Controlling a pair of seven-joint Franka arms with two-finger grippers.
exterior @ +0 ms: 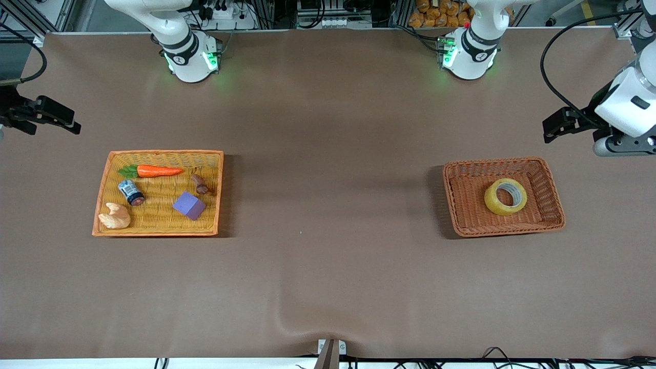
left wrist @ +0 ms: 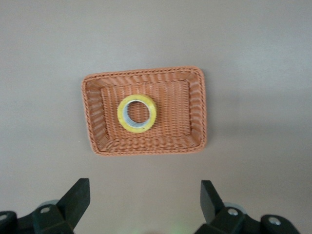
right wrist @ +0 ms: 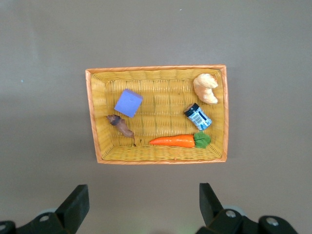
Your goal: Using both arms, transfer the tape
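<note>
Toward the left arm's end of the table, we see the tape (exterior: 506, 197) lying flat in the brown basket (exterior: 548, 179), which fits either a roll awaiting transfer or one just delivered. Our left gripper (left wrist: 144, 204) and right gripper (right wrist: 142, 204) hang wide and hold nothing, each high above its own table edge; the yellow basket (exterior: 215, 189) holds no tape.

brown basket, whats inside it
Only a yellow tape roll lies flat in the brown basket, with woven floor visible through its hole. The basket floor directly under the roll is covered.
</note>
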